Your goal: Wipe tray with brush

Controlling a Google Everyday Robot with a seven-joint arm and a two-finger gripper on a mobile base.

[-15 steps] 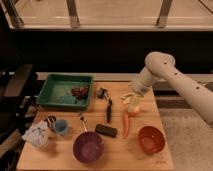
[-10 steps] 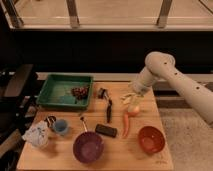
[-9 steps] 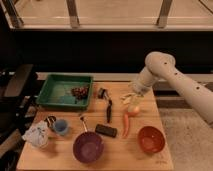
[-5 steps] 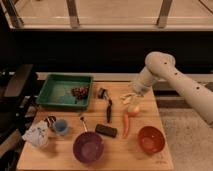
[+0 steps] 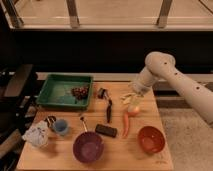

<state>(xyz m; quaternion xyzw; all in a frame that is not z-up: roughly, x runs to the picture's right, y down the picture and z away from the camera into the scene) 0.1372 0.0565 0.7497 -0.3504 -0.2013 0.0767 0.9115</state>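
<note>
No movement across the last second and a half: arm, gripper and every object sit exactly as before. White arm reaches in from the right. The gripper hangs high over the right-centre of the wooden bench, well above a small pale yellow round item and the orange carrot. Fingers spread, nothing between them. Slim black stick-like brush lies flat on the bench, untouched, left of the gripper and just right of the large green rectangular plastic tray. A dark reddish clump sits in the tray's right end. Judgement: the task has not started. The brush must first be grasped, and the pause probably comes before the reach left toward it.
</note>
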